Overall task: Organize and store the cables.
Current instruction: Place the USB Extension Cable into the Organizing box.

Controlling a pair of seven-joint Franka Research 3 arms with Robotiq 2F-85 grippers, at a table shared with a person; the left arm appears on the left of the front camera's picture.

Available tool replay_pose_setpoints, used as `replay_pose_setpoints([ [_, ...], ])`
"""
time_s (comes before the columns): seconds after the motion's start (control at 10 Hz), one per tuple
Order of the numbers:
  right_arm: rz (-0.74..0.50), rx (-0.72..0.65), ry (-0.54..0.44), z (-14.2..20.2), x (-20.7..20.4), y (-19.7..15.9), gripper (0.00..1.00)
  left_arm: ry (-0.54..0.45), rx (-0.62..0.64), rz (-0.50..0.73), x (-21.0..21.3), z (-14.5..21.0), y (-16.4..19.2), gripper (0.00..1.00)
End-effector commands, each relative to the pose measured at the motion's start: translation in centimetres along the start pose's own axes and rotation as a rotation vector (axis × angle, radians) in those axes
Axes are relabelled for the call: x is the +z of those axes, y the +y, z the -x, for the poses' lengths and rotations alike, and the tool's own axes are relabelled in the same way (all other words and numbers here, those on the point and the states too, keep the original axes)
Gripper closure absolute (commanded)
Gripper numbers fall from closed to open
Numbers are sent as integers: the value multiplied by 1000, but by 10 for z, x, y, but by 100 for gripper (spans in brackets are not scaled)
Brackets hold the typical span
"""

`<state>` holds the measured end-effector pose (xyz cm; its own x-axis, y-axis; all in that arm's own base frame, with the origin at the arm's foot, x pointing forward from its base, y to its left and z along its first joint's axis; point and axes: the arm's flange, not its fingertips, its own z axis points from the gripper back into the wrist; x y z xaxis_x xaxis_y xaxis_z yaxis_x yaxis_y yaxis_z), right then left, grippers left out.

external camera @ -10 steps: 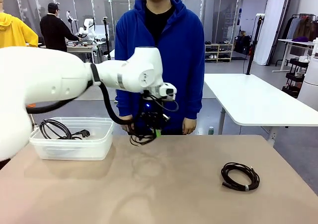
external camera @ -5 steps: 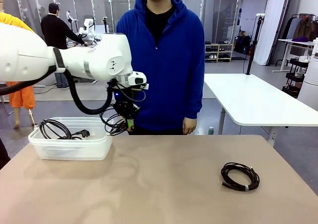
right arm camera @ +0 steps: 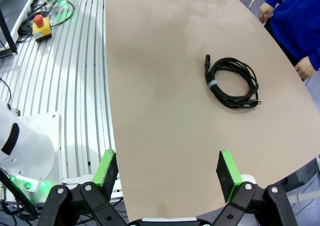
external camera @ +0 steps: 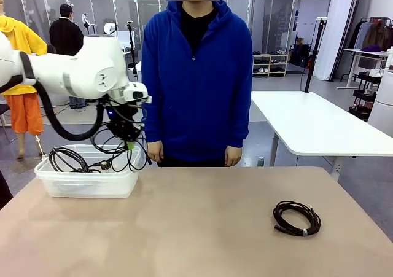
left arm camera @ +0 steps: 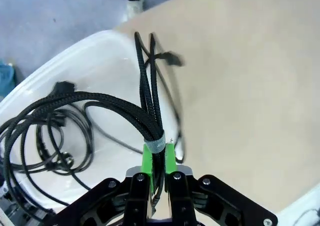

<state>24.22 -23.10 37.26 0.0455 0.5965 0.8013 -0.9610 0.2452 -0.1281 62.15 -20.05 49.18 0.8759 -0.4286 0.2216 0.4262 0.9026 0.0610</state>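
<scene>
above the right end of the clear box (external camera: 86, 183), the left gripper (external camera: 129, 144) hangs with its fingers pointing down. its green pads (left arm camera: 147, 158) are pressed together on a coiled black cable (external camera: 113, 157). the grip is at the grey band (left arm camera: 154, 145) that ties the coil, so the loops hang under the gripper. in the front view they reach down to the rim of the box. in the left wrist view they spread partly over the inside of the box and partly over the table (external camera: 202, 228) just beside its edge.

inside the box, toward its left end, a second cable (external camera: 66, 159) lies on the bottom in loose loops with a plug. i cannot tell if it touches the held coil.

a third cable (external camera: 296, 218), also tied with a band, lies flat on the table well to the right of the box, far from the left gripper. the right gripper (right arm camera: 167, 172) is over the table edge on the side away from the box. its jaws are wide apart with nothing between them, and the third cable lies ahead of it, not touched.

a person in a blue hoodie stands behind the table, just right of the box, with one hand (external camera: 155, 152) hanging near the box's far right corner.
</scene>
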Motion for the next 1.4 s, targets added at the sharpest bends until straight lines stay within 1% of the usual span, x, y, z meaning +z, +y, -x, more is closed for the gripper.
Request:
replay_pose_setpoints([
  [0.0, 11, -26, -2, -3, -2, 0, 0, -21, 78, 26, -17, 16, 34, 89],
  [0.1, 11, -26, -2, -3, -2, 0, 0, 2, 120, -12, -25, 15, 48, 89],
  [0.2, 11, -26, -2, -3, -2, 0, 0, 2, 149, -33, -27, 14, 61, 89],
  [0.3, 11, -26, -2, -3, -2, 0, 0, 2, 175, -21, -28, 14, 73, 89],
  [0.4, 11, -26, -2, -3, -2, 0, 0, 17, 208, -55, -34, 10, 87, 89],
  [0.6, 11, -26, -2, -3, -2, 0, 0, 60, 222, -40, -51, 4, 97, 89],
  [0.7, 11, -26, -2, -3, -2, 0, 0, 98, 241, -70, -62, 6, 101, 89],
  [0.8, 11, -26, -2, -3, -2, 0, 0, 123, 269, -137, -70, 8, 108, 89],
  [0.9, 11, -26, -2, -3, -2, 0, 0, 129, 281, -143, -68, 13, 112, 89],
  [1.1, 11, -26, -2, -3, -2, 0, 0, 131, 282, -93, -75, 11, 112, 89],
  [1.2, 11, -26, -2, -3, -2, 0, 0, 101, 259, -9, -81, 6, 105, 89],
  [1.3, 11, -26, -2, -3, -2, 0, 0, 96, 247, 2, -82, 6, 101, 89],
])
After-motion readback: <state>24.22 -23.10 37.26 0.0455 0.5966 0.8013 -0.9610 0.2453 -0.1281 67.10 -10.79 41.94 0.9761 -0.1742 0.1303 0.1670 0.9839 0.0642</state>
